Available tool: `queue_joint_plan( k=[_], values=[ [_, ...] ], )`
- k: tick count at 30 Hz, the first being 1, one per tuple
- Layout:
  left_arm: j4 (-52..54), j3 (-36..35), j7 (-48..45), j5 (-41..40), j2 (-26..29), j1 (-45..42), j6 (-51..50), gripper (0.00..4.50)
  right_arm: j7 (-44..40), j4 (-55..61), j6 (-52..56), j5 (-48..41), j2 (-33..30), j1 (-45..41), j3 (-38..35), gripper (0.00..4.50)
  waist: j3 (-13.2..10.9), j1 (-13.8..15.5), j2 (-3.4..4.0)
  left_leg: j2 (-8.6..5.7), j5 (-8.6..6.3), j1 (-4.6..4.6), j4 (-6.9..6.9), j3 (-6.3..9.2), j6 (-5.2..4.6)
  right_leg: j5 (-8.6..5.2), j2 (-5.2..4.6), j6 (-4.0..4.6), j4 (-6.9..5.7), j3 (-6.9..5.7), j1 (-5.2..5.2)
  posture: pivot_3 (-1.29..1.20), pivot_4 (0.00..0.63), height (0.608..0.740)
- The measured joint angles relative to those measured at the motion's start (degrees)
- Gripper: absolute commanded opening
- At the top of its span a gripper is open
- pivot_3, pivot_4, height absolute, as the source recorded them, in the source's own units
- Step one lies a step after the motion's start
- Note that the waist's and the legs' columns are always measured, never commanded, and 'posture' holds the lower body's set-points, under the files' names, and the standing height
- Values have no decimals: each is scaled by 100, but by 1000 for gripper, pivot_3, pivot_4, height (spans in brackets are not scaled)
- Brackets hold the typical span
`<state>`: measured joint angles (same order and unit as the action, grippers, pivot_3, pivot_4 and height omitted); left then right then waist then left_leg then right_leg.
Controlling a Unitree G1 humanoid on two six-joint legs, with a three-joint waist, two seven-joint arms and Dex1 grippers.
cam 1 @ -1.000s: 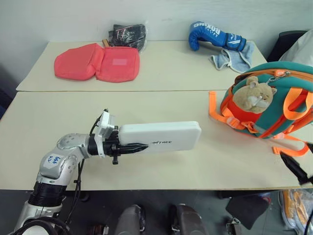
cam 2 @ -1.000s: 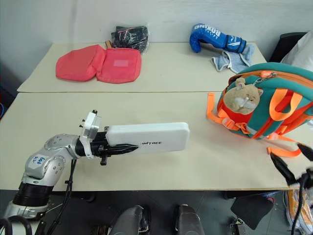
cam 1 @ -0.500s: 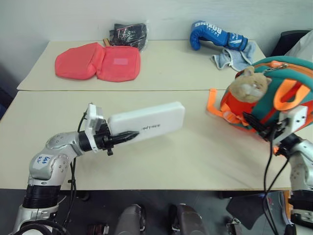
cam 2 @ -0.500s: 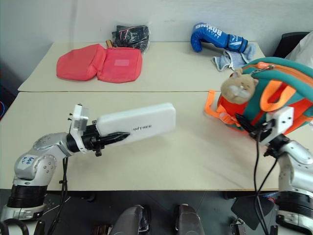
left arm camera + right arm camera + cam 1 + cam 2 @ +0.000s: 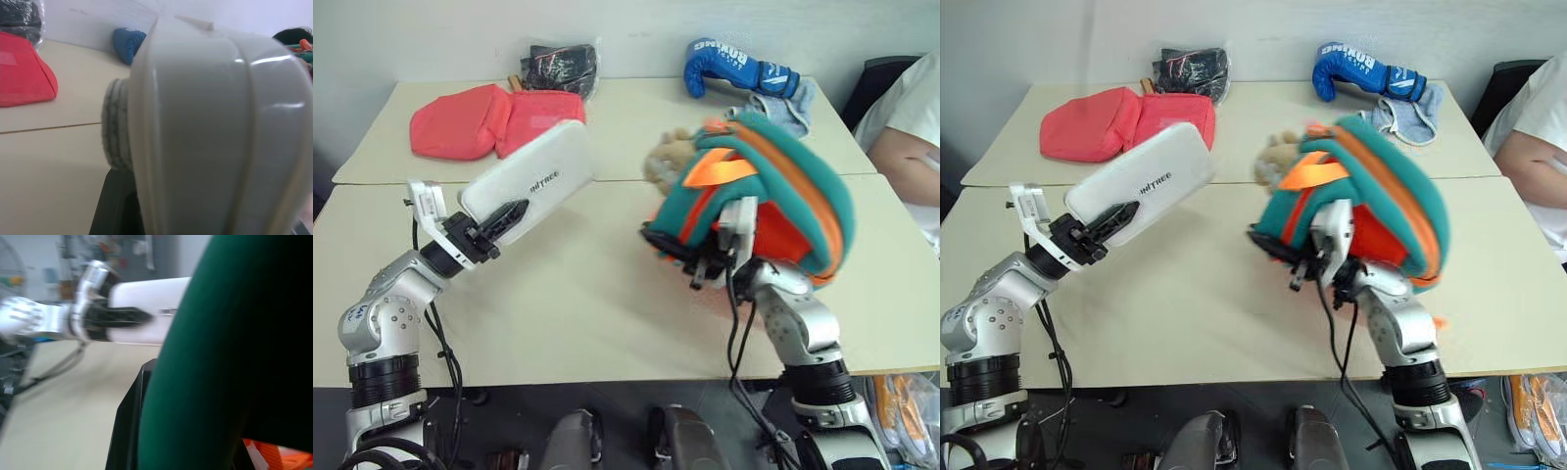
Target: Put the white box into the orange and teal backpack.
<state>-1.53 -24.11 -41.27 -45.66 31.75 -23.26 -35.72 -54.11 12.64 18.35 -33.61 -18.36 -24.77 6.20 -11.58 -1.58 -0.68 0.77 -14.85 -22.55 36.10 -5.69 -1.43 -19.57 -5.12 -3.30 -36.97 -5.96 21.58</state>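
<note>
My left gripper (image 5: 505,217) is shut on the near end of the white box (image 5: 536,178), holding it off the table with its far end pointing toward the back. The box's pale end (image 5: 220,137) looms close in the left wrist view. The orange and teal backpack (image 5: 783,191) hangs tipped over the middle of the table, and my right gripper (image 5: 677,257) is shut on its teal rim. Teal fabric (image 5: 234,357) sits between the fingers in the right wrist view, with the box (image 5: 146,308) beyond. The tan plush toy (image 5: 666,162) pokes out behind the bag.
A pinkish-red pouch (image 5: 480,117) and a black bag (image 5: 558,67) lie on the far table at the left. A blue boxing glove (image 5: 734,67) rests on a grey cloth (image 5: 788,103) at the back. A person's arm (image 5: 906,132) leans in at the right edge.
My right gripper came in from the right, swung the backpack left to the table's middle, tipping it, and shut on it. My left gripper moved left and swung the box's far end toward the back.
</note>
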Motion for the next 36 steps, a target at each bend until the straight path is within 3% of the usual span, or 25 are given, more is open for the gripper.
queue_joint_plan(
  k=[5, 9, 18, 24, 29, 36],
  values=[
    [38, -280, -127, -43, 142, 303, 19, 1268, -453, 1151, 1427, -1201, -1212, 428, -111, 5, -2, 26, -11, -13, -17, -19, 10, 17, -20, 0, -13, 0, 23, -2, -2, 0, 150, 740],
    [394, -557, -508, -412, 574, 732, -193, 1268, -754, 1310, 2033, -1768, -2274, 779, -812, 5, -8, 24, -26, -13, -18, -25, 8, 24, -22, 0, -14, 0, 40, -10, -2, 0, 150, 740],
    [1893, -948, -760, -1417, 1203, 1004, -657, 1268, -703, 1037, 1971, -1589, -2259, 766, -1016, 5, -10, 16, -28, -12, -9, -23, 6, 26, -13, 0, -14, 0, 30, -12, -1, 0, 150, 740],
    [2069, -53, -824, -1145, 1200, 362, -487, 1268, -713, 1023, 1916, -1454, -2163, 776, -867, 5, -10, 144, -28, -13, -3, -24, 12, 23, -14, 1, -14, -2, 22, -13, -1, 0, 150, 740],
    [1775, 1000, -1697, -11, 1650, 78, 345, 1268, -695, 1019, 1914, -1361, -2139, 781, -861, 5, -10, 150, -26, -15, -4, -23, 5, 18, -11, 1, -14, -2, 29, -15, 0, 0, 150, 740],
    [707, 2383, -2060, 1436, 1367, -1452, 1225, 1268, -641, 1021, 1919, -1323, -2105, 814, -861, 5, -9, 221, -27, -15, 1, -28, 14, 17, -23, 5, -16, -9, 28, -17, -3, 0, 150, 740]
  ],
)
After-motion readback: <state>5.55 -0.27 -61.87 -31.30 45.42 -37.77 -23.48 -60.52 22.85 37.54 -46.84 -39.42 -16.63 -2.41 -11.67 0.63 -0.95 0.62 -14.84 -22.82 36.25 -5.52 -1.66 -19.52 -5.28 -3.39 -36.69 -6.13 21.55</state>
